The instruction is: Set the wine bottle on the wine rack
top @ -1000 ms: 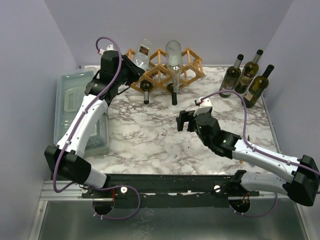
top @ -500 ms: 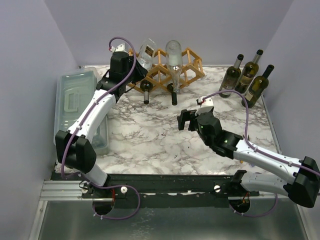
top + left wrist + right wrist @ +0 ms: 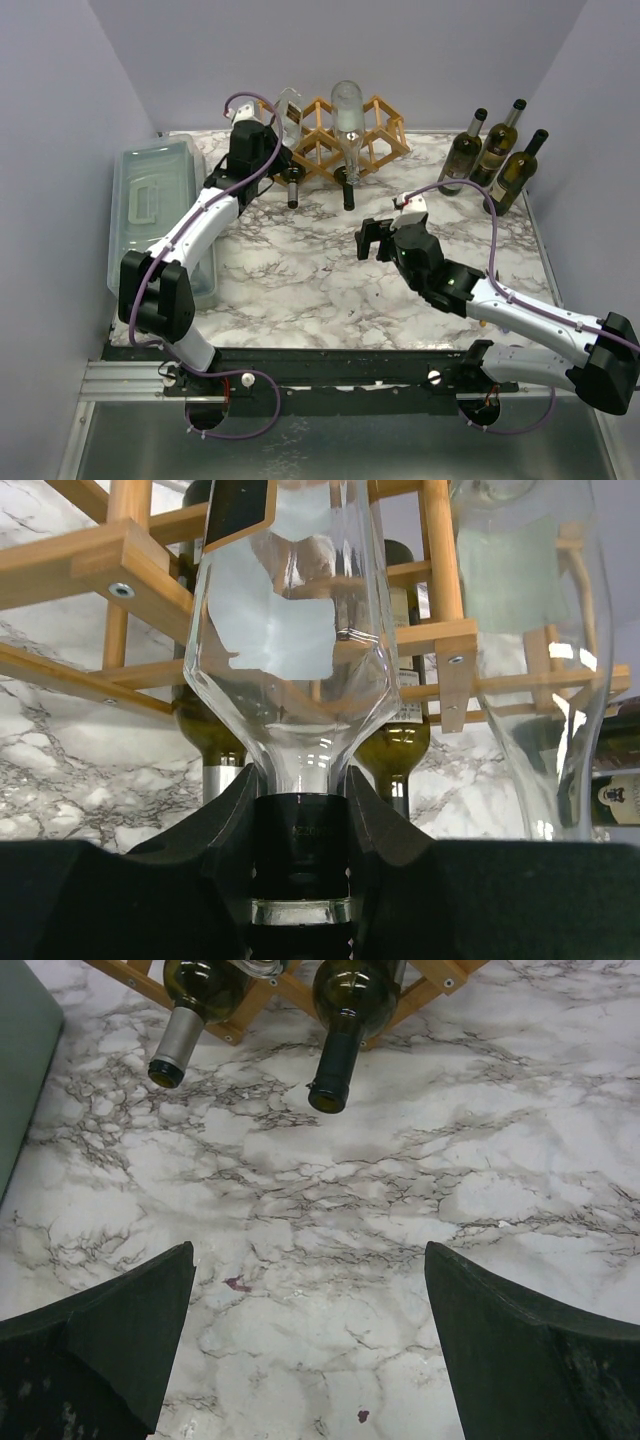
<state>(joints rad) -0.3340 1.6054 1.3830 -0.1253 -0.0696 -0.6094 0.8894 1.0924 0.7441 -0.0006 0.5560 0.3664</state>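
Left pincer [image 3: 300, 825] is clamping the wine bottle [image 3: 290, 630] by the neck; best is holding it centred between the wine rack [image 3: 140, 560] sticks.

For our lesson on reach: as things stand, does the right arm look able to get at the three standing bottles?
Probably yes. The right gripper is open and empty, with only bare tabletop between it and the bottles. It faces the rack, though, so it must turn first.
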